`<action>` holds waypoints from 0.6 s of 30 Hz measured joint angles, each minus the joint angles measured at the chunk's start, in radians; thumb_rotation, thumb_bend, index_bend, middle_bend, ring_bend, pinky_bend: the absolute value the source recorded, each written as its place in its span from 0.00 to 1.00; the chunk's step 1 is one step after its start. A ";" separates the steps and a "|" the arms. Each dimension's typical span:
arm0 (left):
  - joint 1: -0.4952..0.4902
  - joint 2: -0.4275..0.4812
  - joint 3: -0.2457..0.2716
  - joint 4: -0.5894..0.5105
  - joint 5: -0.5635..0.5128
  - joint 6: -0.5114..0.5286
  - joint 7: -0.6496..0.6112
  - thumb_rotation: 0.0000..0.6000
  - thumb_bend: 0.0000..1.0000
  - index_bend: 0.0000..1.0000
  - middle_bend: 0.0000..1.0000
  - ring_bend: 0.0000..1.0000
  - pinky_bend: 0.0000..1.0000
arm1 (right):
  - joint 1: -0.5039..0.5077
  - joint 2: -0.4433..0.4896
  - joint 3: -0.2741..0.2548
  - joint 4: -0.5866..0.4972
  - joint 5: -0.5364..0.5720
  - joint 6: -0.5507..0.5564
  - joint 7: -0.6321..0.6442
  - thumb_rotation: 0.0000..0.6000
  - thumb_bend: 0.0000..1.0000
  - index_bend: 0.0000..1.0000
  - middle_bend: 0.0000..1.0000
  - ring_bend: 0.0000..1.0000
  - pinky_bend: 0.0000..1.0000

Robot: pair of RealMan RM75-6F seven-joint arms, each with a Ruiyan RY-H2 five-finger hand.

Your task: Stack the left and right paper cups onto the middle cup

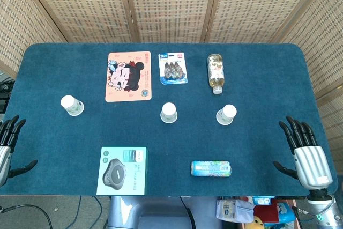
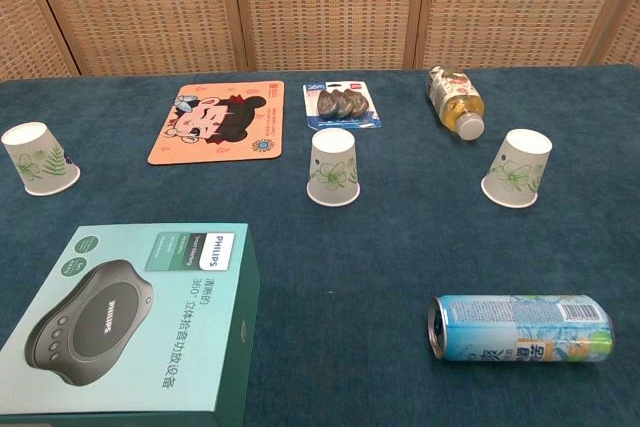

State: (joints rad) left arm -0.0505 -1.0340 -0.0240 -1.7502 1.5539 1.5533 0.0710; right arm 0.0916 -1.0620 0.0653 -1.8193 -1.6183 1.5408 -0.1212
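Boxed speaker (image 2: pixel 125 322): lay nearest, beside a toppled can (image 2: pixel 520 328); either could be swept by a reaching arm.
Cups: left cup (image 1: pixel 72 105), middle cup (image 1: pixel 169 112), right cup (image 1: pixel 226 115) stood inverted, well apart; light, likely to tip.
Hands: left hand (image 1: pixel 9 146) and right hand (image 1: pixel 305 151) were spread, holding nothing, at the table (image 1: pixel 48 68) edges.

Desk (image 1: pixel 48 79) covered in dark blue felt-like cloth, corners rounded. Woven rattan screen panels (image 1: pixel 171 4) in wooden frames stand behind and at both sides. Lighting even, without hard shadows.

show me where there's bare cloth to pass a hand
Bare: between the left cup and middle cup, and between speaker box and can. Crowded: back row of mouse pad, clip pack, bottle.
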 measured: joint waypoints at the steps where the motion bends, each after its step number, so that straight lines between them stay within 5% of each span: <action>1: 0.001 0.001 0.000 0.000 0.000 0.001 -0.002 1.00 0.07 0.00 0.00 0.00 0.00 | 0.000 0.000 0.000 0.000 0.000 0.000 0.000 1.00 0.00 0.00 0.00 0.00 0.00; 12: -0.023 0.002 -0.012 0.006 -0.025 -0.045 -0.010 1.00 0.08 0.00 0.00 0.00 0.00 | 0.004 0.007 0.001 -0.010 0.021 -0.019 -0.006 1.00 0.00 0.00 0.00 0.00 0.00; 18: -0.110 0.002 -0.057 0.054 -0.086 -0.188 -0.118 1.00 0.08 0.00 0.00 0.00 0.00 | 0.012 0.016 -0.002 -0.020 0.028 -0.042 0.007 1.00 0.00 0.00 0.00 0.00 0.00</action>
State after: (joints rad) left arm -0.1606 -1.0323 -0.0814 -1.6958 1.4682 1.3657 -0.0465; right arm 0.1033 -1.0462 0.0637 -1.8396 -1.5908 1.4986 -0.1145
